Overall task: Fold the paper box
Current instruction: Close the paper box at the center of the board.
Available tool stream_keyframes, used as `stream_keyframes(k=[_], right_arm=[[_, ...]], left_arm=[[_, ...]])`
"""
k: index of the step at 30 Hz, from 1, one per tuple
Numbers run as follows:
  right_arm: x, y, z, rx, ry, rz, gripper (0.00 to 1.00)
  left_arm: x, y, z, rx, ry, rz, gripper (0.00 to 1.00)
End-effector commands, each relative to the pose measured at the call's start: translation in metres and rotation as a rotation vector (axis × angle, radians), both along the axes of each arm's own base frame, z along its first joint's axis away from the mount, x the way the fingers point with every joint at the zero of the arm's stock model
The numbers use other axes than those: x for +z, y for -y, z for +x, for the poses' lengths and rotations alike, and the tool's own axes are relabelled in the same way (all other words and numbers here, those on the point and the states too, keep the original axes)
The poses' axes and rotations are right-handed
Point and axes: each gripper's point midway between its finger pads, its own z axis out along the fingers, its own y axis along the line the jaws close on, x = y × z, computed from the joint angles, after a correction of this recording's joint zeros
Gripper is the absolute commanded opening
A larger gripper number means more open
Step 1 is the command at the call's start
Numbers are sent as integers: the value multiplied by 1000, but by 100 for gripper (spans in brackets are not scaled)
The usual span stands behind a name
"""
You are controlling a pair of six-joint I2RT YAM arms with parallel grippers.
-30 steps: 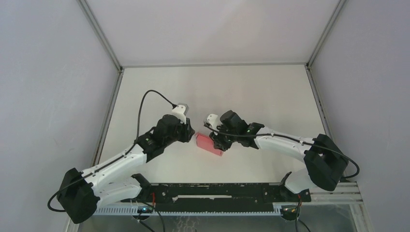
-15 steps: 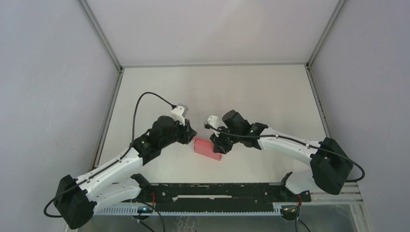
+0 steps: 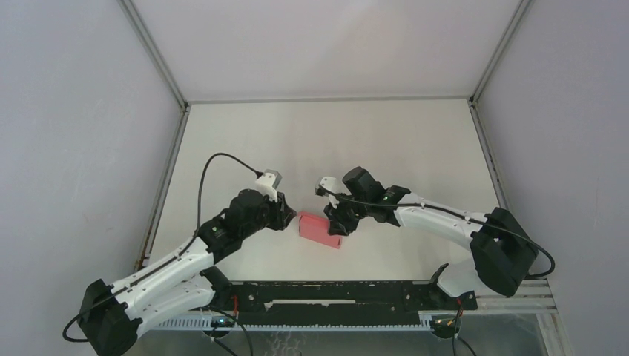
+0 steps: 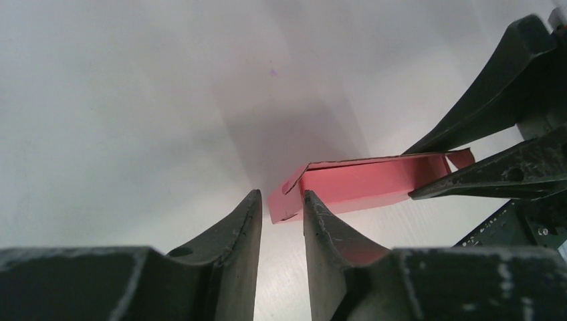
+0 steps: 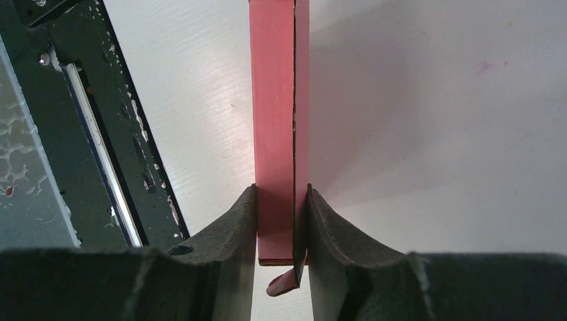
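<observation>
The paper box (image 3: 320, 228) is a pink, folded-up cardboard box lying low over the white table between the two arms. My right gripper (image 3: 337, 222) is shut on its right end. In the right wrist view both fingers (image 5: 244, 221) press the box (image 5: 274, 100) from either side, and a small tab curls out below them. My left gripper (image 3: 288, 216) sits at the box's left end, slightly open. In the left wrist view its tips (image 4: 281, 195) flank the gap just short of the box's end flap (image 4: 286, 204); nothing is pinched.
A black rail (image 3: 334, 293) runs along the near table edge, to the left of the box in the right wrist view (image 5: 100, 134). Grey enclosure walls stand left and right. White table surface (image 3: 334, 141) stretches behind the arms.
The left arm has moved a little toward the near edge, its gripper still at the box's left end. The box has shifted slightly and lies flatter. The right grip is unchanged.
</observation>
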Motion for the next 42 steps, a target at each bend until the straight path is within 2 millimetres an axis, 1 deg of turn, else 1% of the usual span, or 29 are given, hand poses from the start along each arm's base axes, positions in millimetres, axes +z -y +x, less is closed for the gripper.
stream_keyframes(k=[1,7,14,17,23,31,32,37,42], right_arm=[[9,-8,2,20,4,44,17],[9,-9,1,25,-4,49,17],[8,-9,0,30,-11,49,17],[7,-10,0,32,-15,50,17],[6,-9,-1,34,-23,48,16],[7,-10,-2,42,-29,56,16],[6,-10,-2,41,-29,54,16],[5,-10,-2,40,-31,52,16],[5,-9,0,31,-27,46,15]], left_arm=[[-3,1,-2,13,-1,-16,35],[-11,4,-1,1,-7,19,34],[-13,8,2,-15,-2,36,27],[-9,11,3,-28,6,35,27],[-3,16,2,-54,24,29,32],[-5,22,2,-83,28,52,28],[-4,22,2,-84,32,52,28],[4,23,4,-83,50,52,39],[8,21,4,-72,60,51,40]])
